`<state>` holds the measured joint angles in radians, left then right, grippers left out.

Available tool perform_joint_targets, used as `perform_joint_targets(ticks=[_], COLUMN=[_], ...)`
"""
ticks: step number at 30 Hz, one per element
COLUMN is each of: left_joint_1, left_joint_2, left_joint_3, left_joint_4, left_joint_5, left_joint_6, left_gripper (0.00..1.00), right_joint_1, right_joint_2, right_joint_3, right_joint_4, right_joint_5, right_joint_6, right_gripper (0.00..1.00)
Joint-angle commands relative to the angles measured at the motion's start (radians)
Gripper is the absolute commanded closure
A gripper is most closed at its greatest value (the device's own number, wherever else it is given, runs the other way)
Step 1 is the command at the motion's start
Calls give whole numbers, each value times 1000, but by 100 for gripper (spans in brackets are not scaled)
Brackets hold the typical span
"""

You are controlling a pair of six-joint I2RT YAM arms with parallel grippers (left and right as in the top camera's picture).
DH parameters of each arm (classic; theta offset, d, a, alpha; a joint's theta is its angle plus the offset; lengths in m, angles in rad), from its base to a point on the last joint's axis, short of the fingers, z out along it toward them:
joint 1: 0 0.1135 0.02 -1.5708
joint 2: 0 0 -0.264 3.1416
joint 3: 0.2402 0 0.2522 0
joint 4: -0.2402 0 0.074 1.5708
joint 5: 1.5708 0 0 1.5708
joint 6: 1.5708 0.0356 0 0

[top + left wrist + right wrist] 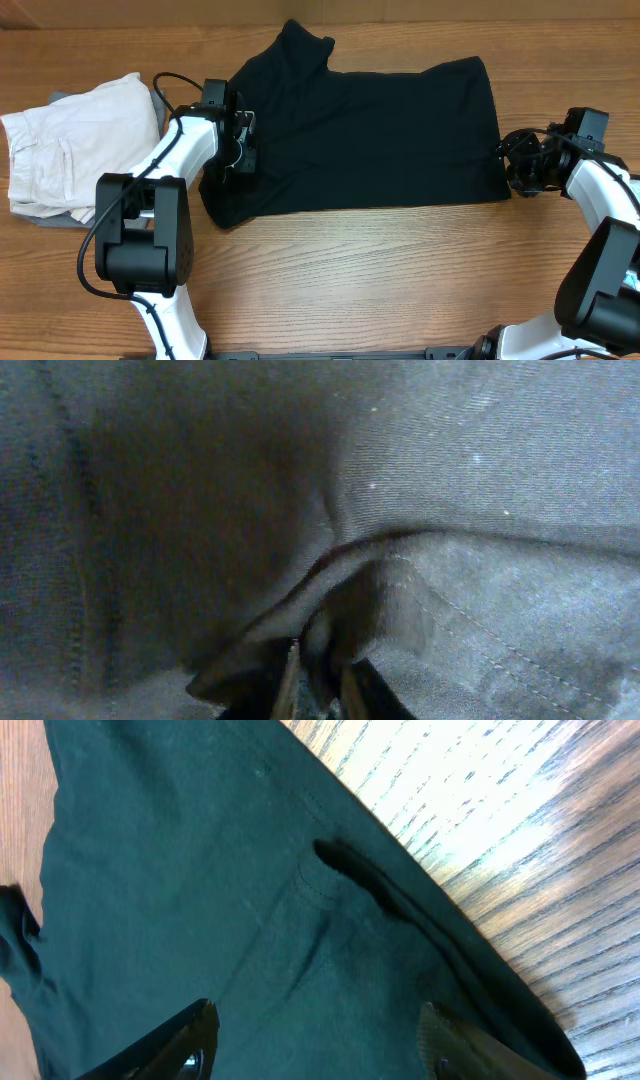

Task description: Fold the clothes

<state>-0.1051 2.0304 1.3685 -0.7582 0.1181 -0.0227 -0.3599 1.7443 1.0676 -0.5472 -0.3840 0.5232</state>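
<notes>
Left gripper (318, 685): the jaws are together on a raised ridge of the shirt (370, 130). In the wrist view the cloth is drawn up into a tuck between the fingers (290, 682) at the bottom centre of the frame, with a stitched hem running off to the lower right. Overhead, this gripper (238, 150) sits on the shirt's left edge, left of centre in the frame.

Right gripper (320, 1040): the jaws are apart, with nothing between them but flat cloth below. A hem and a small dark fold lie just above them in the frame, and bare table (520, 840) shows at upper right. Overhead, it (518, 162) stands at the shirt's right edge, near the lower right corner.

The shirt lies spread across the upper middle of the table (400, 270), with one sleeve poking toward the top edge. An off-white garment (70, 150) lies apart at far left.

Handling, as judged:
- The shirt looks light, limp and not fragile. It will sag and drape from any pinch point.
- One layer may slide off another, so check that you hold every layer you mean to lift.
- Take it at hems or corners, where the stitching gives some body.
- Lift both ends together. A one-sided pull would likely drag the cloth and wrinkle it.
</notes>
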Motion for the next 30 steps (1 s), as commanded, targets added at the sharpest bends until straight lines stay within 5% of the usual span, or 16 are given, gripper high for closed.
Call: perform_joint_targets(ticks=[1,6,30], left_joint_1=[-7,-7,-7], left_joint_2=[21,17,17], left_joint_3=[20,87,267], left_joint_4=[-5,-55,-236], left_joint_5=[-25,-33,-99], left_joint_6=[-19,-38,-22], left_gripper=[89,96,94], right_joint_1=[-1,-2,-1], right_joint_2=[1,1,1], right_joint_3=[0,0,0], right_joint_4=[3,3,8], right_joint_5=[18,18,17], right_joint_6=[-6,-6,-6], right_gripper=[31,30,27])
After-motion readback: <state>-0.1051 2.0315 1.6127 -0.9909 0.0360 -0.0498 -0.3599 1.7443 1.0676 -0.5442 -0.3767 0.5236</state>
